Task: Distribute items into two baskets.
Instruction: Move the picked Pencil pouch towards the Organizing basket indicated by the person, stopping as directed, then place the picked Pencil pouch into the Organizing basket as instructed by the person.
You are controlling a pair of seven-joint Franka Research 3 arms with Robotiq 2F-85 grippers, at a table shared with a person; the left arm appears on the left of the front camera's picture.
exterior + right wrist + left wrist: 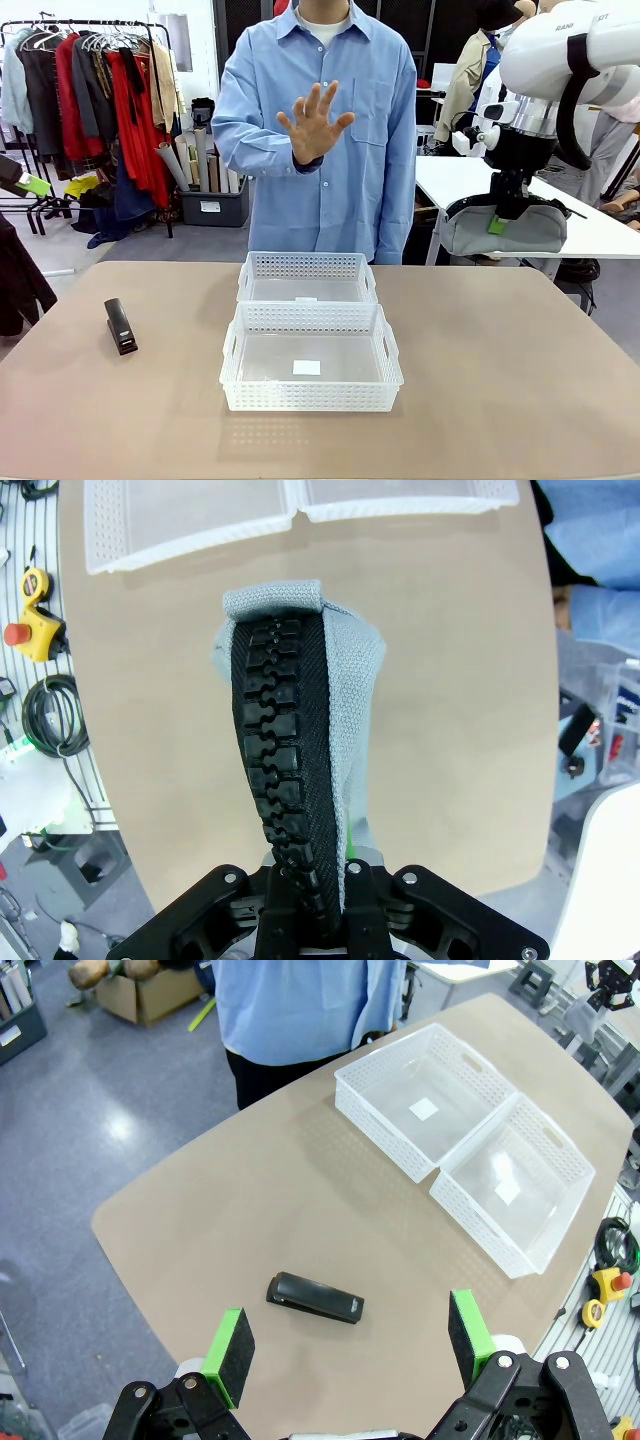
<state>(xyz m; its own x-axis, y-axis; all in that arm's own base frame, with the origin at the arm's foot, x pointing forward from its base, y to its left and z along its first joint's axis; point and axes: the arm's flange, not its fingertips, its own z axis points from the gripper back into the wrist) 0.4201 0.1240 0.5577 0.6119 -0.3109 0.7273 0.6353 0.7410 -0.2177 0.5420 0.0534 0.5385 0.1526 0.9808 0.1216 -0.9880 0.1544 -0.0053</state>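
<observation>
Stapler [121,326]: lies on the table [500,400] at lower left, outside both baskets.
Left gripper [348,1345]: jaws wide, holding nothing; in its wrist view the stapler lies beyond its tips.
Near basket [311,395], far basket [306,265]: mid-frame, touching, no item inside.
Pouch [505,230]: upper right, in the air, pinched by our right gripper [497,222].
Progress: we judge nothing delivered; both items remain.
</observation>
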